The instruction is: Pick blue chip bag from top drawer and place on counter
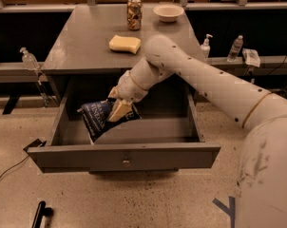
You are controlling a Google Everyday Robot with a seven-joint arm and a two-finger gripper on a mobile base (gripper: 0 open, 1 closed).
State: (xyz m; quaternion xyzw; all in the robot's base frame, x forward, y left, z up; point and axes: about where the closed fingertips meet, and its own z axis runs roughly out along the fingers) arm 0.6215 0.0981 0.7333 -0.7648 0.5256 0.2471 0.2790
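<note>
The gripper (118,110) is over the left half of the open drawer (157,153), its tan fingers (119,112) pinched on the right edge of the blue chip bag (98,118). The bag hangs tilted from that grip, its top corner leaning left and its lower end down inside the drawer close to the front panel. Whether that lower end touches the drawer floor cannot be told.

The drawer is pulled well out from under the counter (81,46). To the right of the bag the drawer floor is bare as far as the right wall, and the left wall is just beside the bag. The front lip of the counter runs directly above and behind the gripper, with the arm (191,72) reaching in from the right across that lip and over the counter's right front corner.

On the counter a yellow sponge (125,43) lies near the middle, close to the arm's elbow. A can (134,14) and a bowl (168,12) stand at the back edge, well apart from the sponge. The left half of the counter is bare grey surface.

The bag carries white lettering on dark blue, too crumpled to read. The can has a patterned label that cannot be read either. A small round lock (126,162) sits in the centre of the drawer front
</note>
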